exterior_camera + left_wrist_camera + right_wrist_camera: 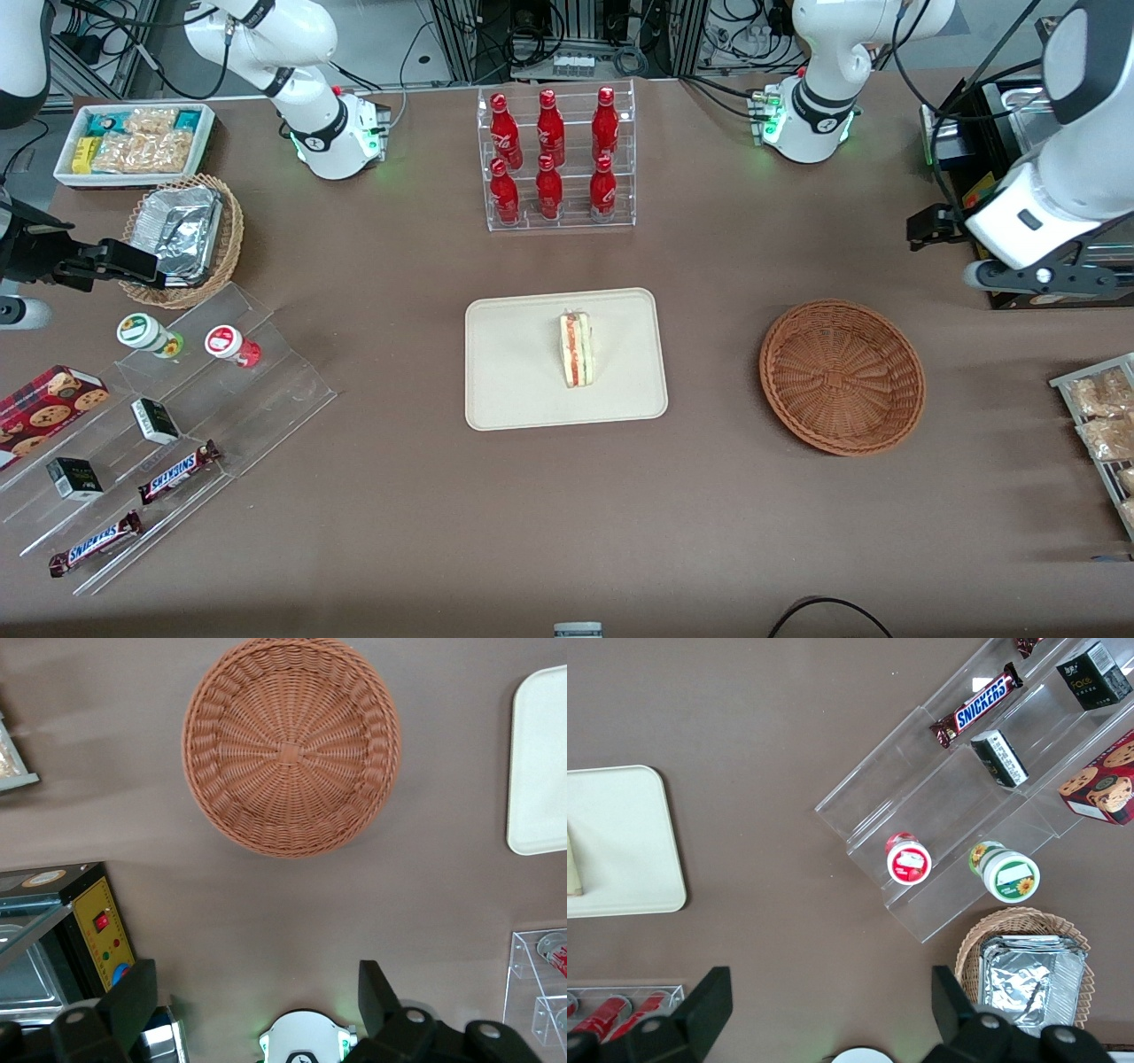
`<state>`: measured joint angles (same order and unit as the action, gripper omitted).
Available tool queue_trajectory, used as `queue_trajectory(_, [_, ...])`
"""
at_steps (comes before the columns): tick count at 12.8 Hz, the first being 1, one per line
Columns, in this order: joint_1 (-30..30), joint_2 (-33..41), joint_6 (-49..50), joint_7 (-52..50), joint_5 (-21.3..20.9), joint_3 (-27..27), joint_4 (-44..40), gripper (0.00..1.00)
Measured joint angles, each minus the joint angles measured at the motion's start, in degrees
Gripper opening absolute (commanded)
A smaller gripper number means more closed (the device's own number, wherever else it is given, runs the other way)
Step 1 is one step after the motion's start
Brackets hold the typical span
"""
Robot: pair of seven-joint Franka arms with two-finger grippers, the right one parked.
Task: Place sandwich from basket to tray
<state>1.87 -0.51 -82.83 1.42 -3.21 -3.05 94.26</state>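
Note:
The sandwich (pixel 577 348), a pale wedge with red and green filling at its edge, stands on the cream tray (pixel 505 372) in the middle of the table. The reddish-brown wicker basket (pixel 842 377) sits bare beside the tray, toward the working arm's end. In the left wrist view the basket (pixel 291 744) is empty and a corner of the tray (pixel 540 762) shows. My gripper (pixel 932 228) hangs high above the table, farther from the front camera than the basket. It (pixel 257 997) is open, with only bare table between its fingers (pixel 133 999).
A clear rack of red bottles (pixel 558 159) stands farther back than the tray. A black appliance with a yellow panel (pixel 97 926) sits under my arm. A wire rack of snack packets (pixel 1099 416) is at the table's edge. Acrylic steps with snacks (pixel 177 416) lie toward the parked arm's end.

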Motion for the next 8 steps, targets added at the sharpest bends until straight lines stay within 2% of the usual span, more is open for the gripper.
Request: queue_trajectory(8, [-1.58,2.47,5.21,0.76,0.64,0.09,-1.58,1.0])
